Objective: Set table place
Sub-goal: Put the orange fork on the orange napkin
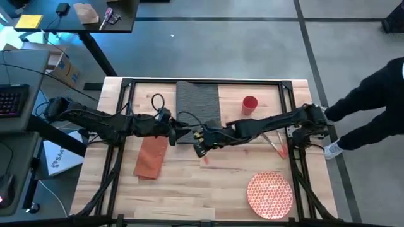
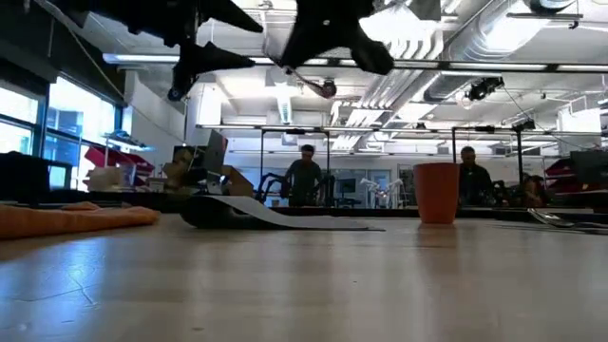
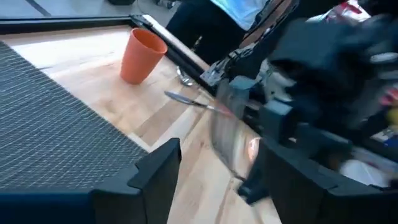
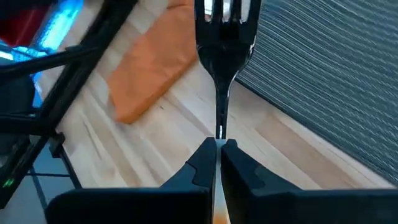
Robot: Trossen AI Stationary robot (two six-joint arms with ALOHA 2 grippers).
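— Right gripper [image 4: 217, 152]?
— Pinched tight on the fork [image 4: 224, 37] by its thin handle, tines pointing away, raised over the table [image 1: 208, 189] near the middle, just off the placemat [image 1: 198, 104] corner.

— Left gripper [image 1: 180, 134]?
— Close beside it at the placemat's near corner, almost meeting the right gripper tip to tip. Fingers [image 3: 155, 177] apart in the wrist view, nothing between them.

— Placemat itself?
— Dark grey, ribbed, lying at the far middle of the table; near edge curling up a little in the low view.

— Rest of the setting?
— Cup [image 1: 250, 104] upright just right of the placemat. Napkin [image 1: 151, 157] flat on the wood to the left, nearer the front. Plate [image 1: 270, 194] well apart at the front right corner. Orange-handled utensil [image 1: 278, 146] under the right arm, beside more cutlery hard to tell apart.

— Anything in the way?
— Both arms crossing the table's middle, hiding part of the placemat's near edge from above.

— Around the table?
— A person [image 1: 372, 107] in dark clothes at the right edge. Dark desk [image 1: 95, 16] with clutter beyond the far left corner, a keyboard [image 1: 12, 101] at the left.
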